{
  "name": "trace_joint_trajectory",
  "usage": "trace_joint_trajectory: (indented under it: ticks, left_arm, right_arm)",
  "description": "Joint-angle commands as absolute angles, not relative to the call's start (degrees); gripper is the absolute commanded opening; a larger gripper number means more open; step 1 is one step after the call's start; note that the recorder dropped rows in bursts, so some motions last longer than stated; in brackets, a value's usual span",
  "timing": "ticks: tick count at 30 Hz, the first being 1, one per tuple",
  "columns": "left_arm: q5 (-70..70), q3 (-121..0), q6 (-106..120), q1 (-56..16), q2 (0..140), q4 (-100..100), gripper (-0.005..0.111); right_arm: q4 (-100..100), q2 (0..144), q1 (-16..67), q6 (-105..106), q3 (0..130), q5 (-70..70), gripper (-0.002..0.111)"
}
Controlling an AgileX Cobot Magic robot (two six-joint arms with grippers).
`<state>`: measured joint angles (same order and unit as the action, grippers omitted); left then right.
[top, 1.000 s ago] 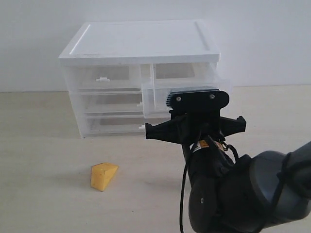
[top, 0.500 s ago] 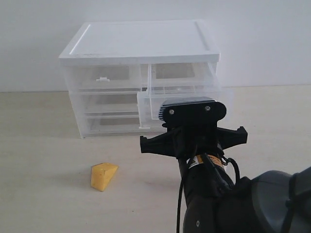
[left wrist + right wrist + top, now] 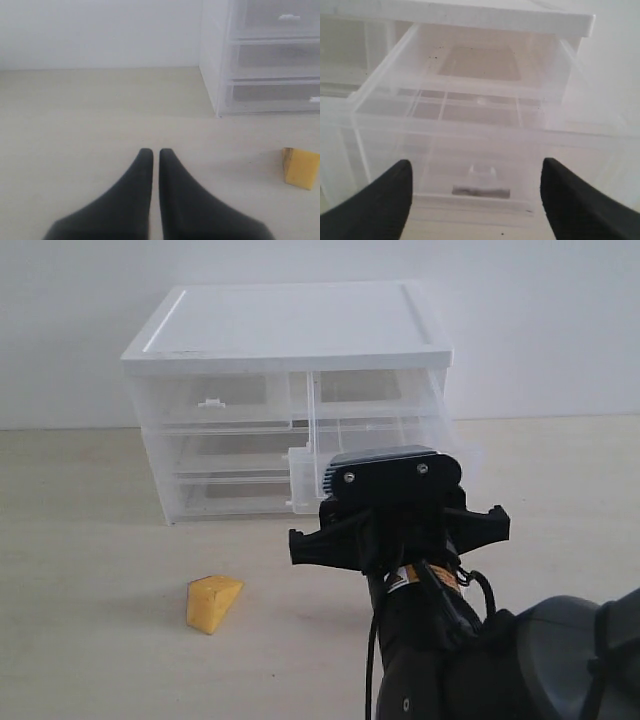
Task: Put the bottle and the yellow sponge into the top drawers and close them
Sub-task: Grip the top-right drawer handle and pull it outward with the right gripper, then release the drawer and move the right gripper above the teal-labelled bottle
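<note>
two fingers of your right gripper (image 3: 476, 167) stand spread wide, pinching nothing. they sit just in front of the right one of the top drawers (image 3: 440, 127), either side of its small white clip handle (image 3: 481, 172) and not touching it. that drawer is pulled well out of the cabinet (image 3: 290, 325) and looks empty through the clear plastic. your left gripper (image 3: 151, 152) has its fingers pressed together with nothing between them, well up over bare table (image 3: 90, 540), well apart from the cabinet.

step in hand, as i read it: the opening of the right drawer is done, loading not yet begun. the top left drawer (image 3: 215, 400) is shut, so it needs pulling out too.

next move calls for backing your right arm straight off the handle without bumping the drawer front, then going for an item.

the yellow sponge (image 3: 213, 602) lies on the table in front of the cabinet, left of your right arm and near your left gripper. its long axis seems to run from the cabinet side toward the near edge, broad end toward the cabinet, thin end toward the exterior camera. close across the short width.

the bottle shows in no view; can't tell where it is.
</note>
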<state>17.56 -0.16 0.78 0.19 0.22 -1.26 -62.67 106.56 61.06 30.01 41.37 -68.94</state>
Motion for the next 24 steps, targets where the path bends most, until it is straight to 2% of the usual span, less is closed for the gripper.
trace_joint_trajectory:
  ticks: [1, 13, 21, 24]
  left_arm:
    - [17.58, 0.00, 0.93, 0.43, 0.00, -1.02, 0.004]
    - [17.58, 0.00, 0.93, 0.43, 0.00, -1.02, 0.004]
    - [17.58, 0.00, 0.93, 0.43, 0.00, -1.02, 0.004]
    - [17.58, 0.00, 0.93, 0.43, 0.00, -1.02, 0.004]
  right_arm:
    - [-67.03, 105.51, 61.15, 34.36, 41.12, -67.02, 0.070]
    - [-72.09, 98.72, 61.15, 47.70, 41.12, -45.80, 0.070]
    - [-74.90, 93.13, 61.15, 61.98, 41.12, -25.64, 0.070]
    - [-76.92, 90.52, 61.15, 68.31, 41.12, -21.08, 0.063]
